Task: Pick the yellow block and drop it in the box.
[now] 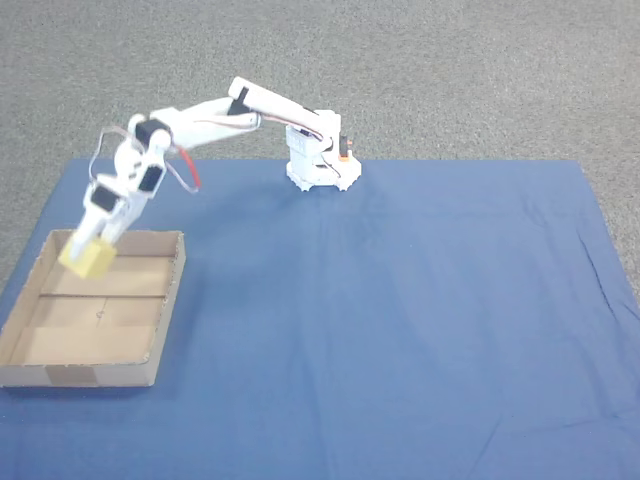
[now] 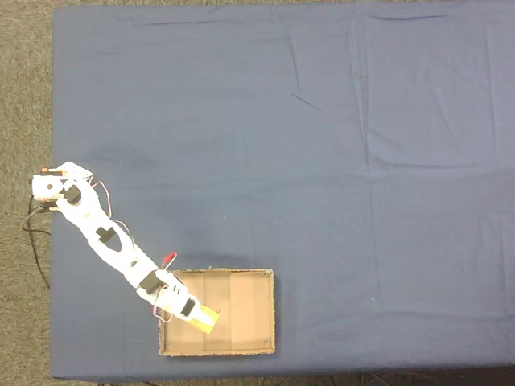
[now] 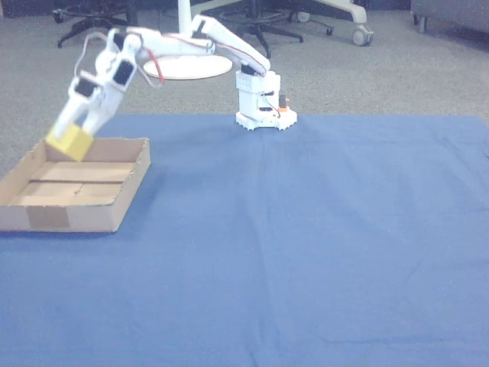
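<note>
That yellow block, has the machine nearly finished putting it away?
Nearly. The pick looks done: the gripper holds the yellow block clear of the blue cloth. Right now the block hangs over the near-arm end of the box, above its floor. Only letting go is left.

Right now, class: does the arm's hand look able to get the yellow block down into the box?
Probably yes. The hand grips the yellow block and hangs above the box, over its open floor in a fixed view. Nothing lies between block and floor, and the walls are low.
</note>
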Robot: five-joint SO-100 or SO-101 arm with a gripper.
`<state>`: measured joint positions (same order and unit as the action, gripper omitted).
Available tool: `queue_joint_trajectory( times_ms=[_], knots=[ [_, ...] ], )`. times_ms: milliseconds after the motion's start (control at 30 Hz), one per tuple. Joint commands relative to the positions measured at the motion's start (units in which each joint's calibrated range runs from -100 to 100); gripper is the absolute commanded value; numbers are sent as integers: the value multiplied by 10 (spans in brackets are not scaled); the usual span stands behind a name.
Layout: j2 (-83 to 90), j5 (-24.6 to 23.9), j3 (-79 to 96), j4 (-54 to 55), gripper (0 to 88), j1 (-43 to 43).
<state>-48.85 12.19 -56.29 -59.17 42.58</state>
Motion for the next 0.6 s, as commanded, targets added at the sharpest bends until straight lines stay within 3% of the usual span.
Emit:
queue_joint_trajectory(
  times_ms=[0,133,267,400,500,567],
  knots=[
    [-18,11,-41,6,229,-7],
    [-25,24,-39,-3,378,-13],
    [14,22,12,-2,379,-18],
    [210,35,225,8,233,-47],
    [474,21,505,132,39,-90],
    [653,-10,665,183,2,-138]
  ],
)
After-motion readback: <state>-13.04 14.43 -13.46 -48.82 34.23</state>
